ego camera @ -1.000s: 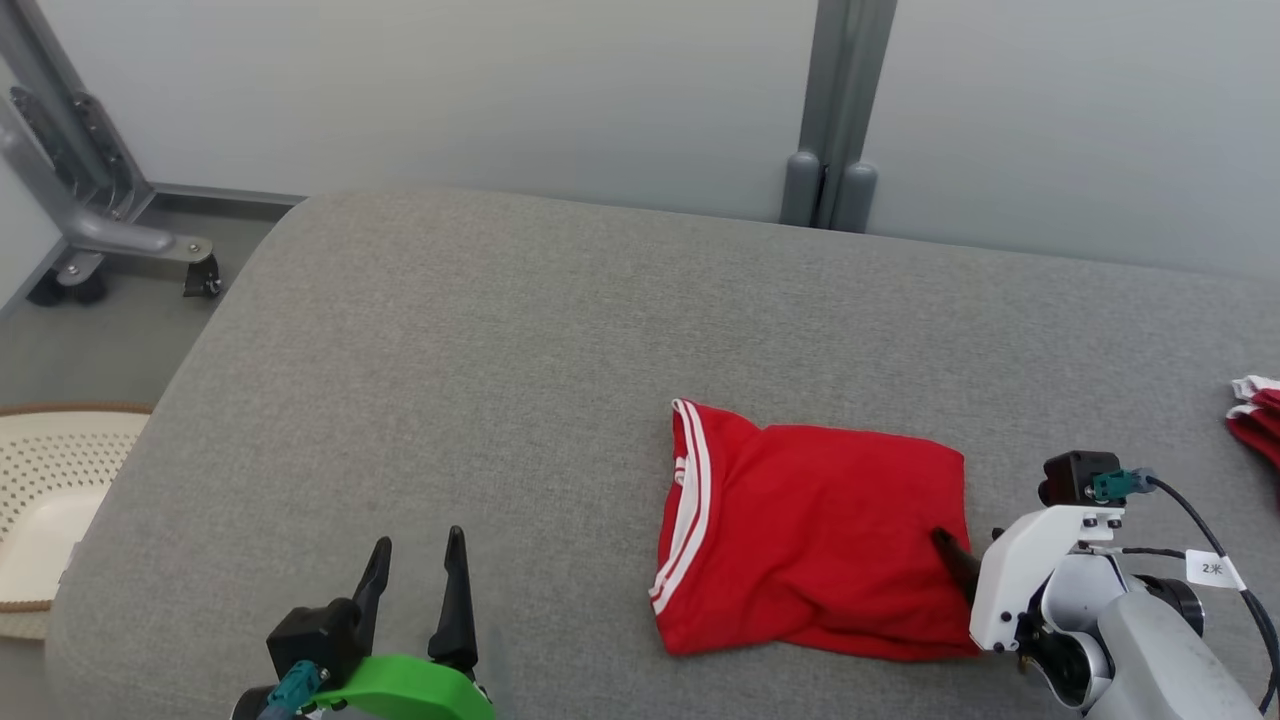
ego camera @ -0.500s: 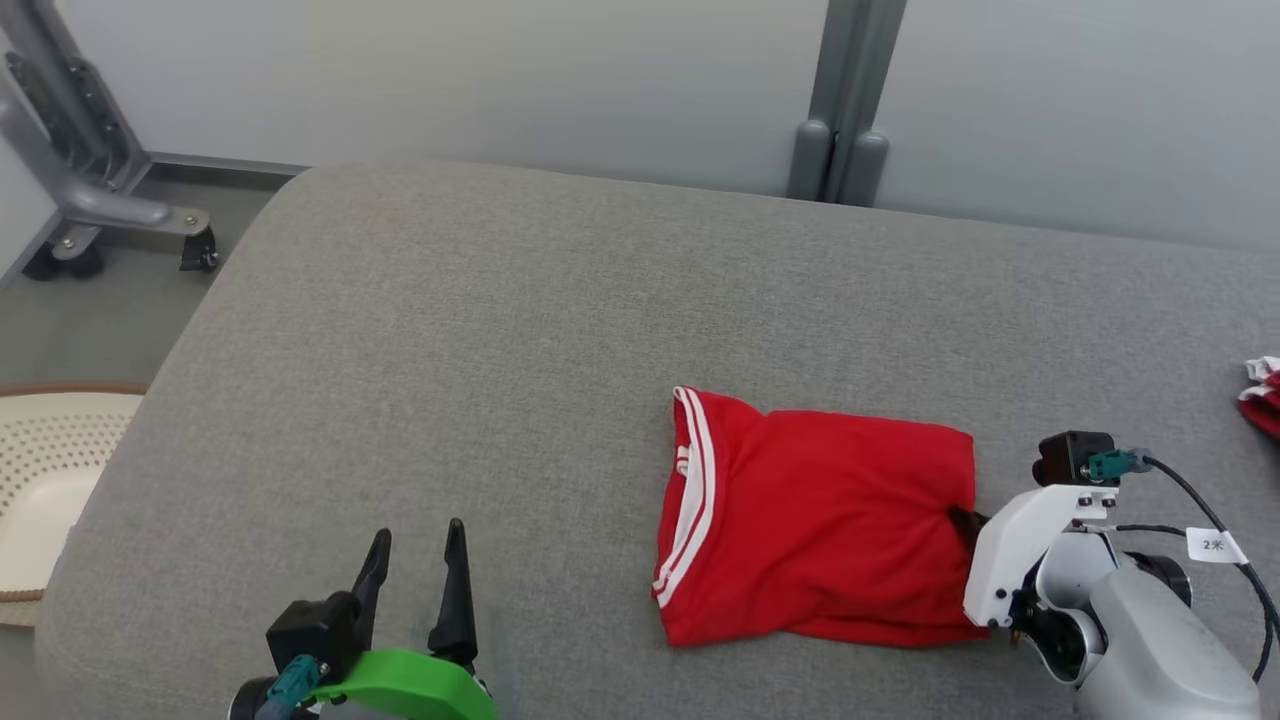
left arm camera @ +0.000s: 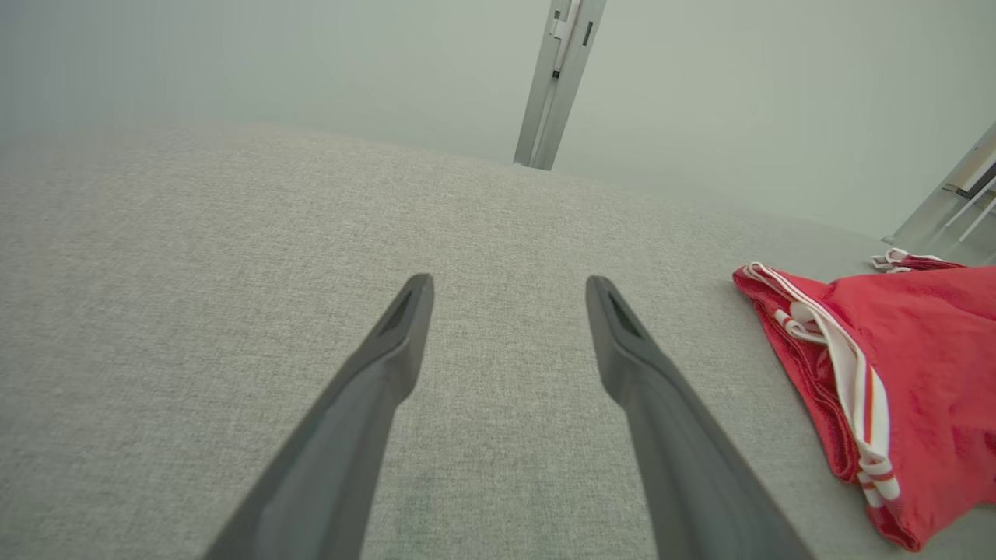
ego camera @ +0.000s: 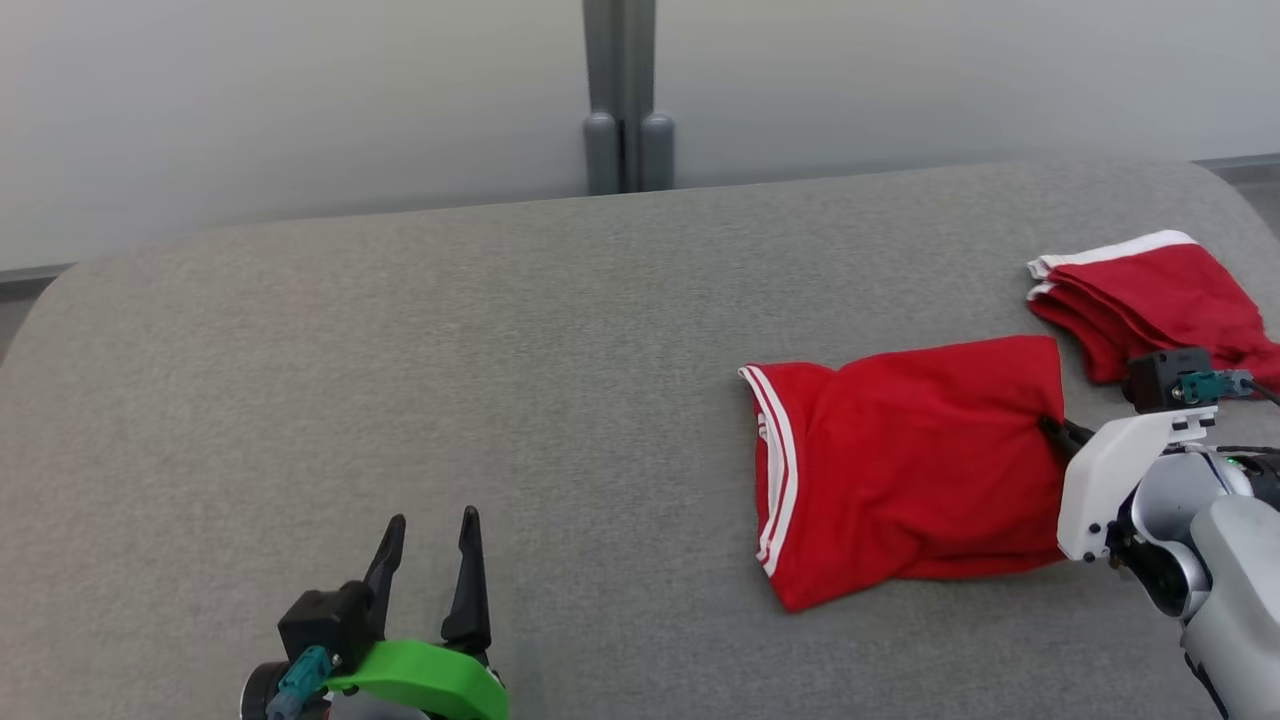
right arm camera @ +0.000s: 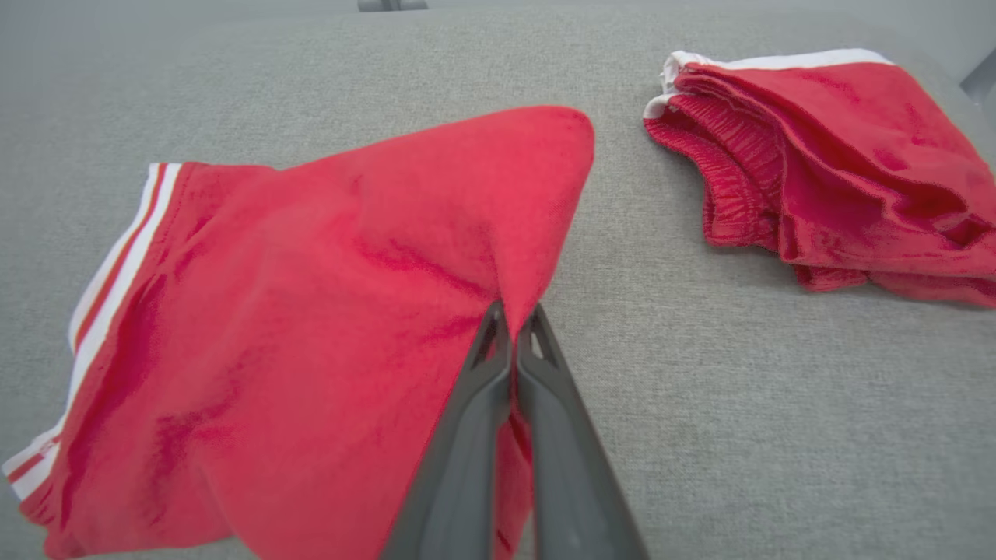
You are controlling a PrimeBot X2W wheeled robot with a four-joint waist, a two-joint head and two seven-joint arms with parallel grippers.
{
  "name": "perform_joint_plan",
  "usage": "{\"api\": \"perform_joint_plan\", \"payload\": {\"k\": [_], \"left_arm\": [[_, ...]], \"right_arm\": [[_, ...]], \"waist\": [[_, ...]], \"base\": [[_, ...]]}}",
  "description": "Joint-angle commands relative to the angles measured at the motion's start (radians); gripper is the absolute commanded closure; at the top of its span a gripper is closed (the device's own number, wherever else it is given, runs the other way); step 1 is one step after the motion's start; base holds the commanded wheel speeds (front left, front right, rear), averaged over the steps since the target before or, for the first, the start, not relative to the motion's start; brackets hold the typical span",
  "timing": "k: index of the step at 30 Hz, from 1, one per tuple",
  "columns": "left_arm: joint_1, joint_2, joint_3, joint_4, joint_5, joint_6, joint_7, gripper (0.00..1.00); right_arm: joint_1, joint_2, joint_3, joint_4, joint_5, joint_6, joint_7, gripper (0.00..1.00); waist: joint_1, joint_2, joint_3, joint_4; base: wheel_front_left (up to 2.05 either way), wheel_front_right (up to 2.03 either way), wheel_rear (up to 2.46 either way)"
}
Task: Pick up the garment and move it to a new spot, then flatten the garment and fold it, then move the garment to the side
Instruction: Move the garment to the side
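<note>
In the head view the right gripper [ego camera: 1050, 426] is little more than a dark tip at the garment's [ego camera: 905, 470] right edge. The right wrist view settles it: the two fingers [right arm camera: 482, 404] are pressed together with red cloth [right arm camera: 311, 311] pinched between them, and the cloth draws up into a ridge towards the tips. That view also shows the layered, ribbed edges of the pile [right arm camera: 825, 155], which from the head reads as a flat red shape [ego camera: 1150, 290]. The left wrist view sees the garment's striped end [left arm camera: 856, 389] edge-on, showing several folds stacked there.

The garment lies folded on the grey pad [ego camera: 400, 350], in front of the post [ego camera: 627, 100] and to its right, white stripes turned back towards the post's side. The pile sits farther right of the post, just beyond the garment's far right corner and apart from it.

The right arm comes in low from the right, its white bracket [ego camera: 1120, 470] behind the fingers, which point left into the cloth. The left gripper [ego camera: 430, 522] sits in front of the post and to its left, well clear of the garment. Its fingers point away from the robot, spread wide over bare pad with nothing between them [left arm camera: 510, 281].
</note>
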Motion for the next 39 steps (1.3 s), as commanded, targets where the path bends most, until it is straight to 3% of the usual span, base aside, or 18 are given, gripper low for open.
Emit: {"api": "perform_joint_plan", "payload": {"k": [1, 8, 15, 29, 39], "left_arm": [[-0.027, 0.001, -0.003, 0.001, 0.006, -0.006, -0.003, 0.0], [-0.061, 0.001, -0.019, 0.015, 0.019, -0.016, -0.003, 0.0], [-0.068, 0.009, -0.032, 0.027, 0.022, -0.017, -0.001, 0.0], [-0.051, 0.008, -0.036, 0.029, 0.006, -0.006, 0.001, 0.0], [-0.052, 0.009, -0.03, 0.024, 0.003, -0.001, -0.001, 0.0]], "right_arm": [[-0.015, -0.009, -0.003, -0.014, -0.001, -0.002, 0.001, 1.0], [0.0, -0.009, -0.019, -0.041, -0.007, -0.002, -0.016, 1.0], [0.013, 0.002, -0.04, -0.046, -0.017, -0.002, -0.029, 1.0], [-0.103, -0.047, -0.047, -0.092, -0.082, -0.002, -0.008, 1.0], [-0.277, -0.095, -0.086, 0.017, -0.179, -0.002, 0.015, 1.0]], "waist": [[0.0, -0.0001, 0.031, -0.178], [0.0, -0.0001, 0.055, -0.285], [0.0, -0.0001, 0.053, -0.296], [0.0, -0.0001, 0.036, -0.146], [0.0, -0.0001, 0.048, -0.018]], "base": [[0.0, 0.0, 0.0], [0.0, 0.0, 0.0], [0.0, 0.0, 0.0], [0.0, 0.0, 0.0], [0.0, 0.0, 0.0]]}}
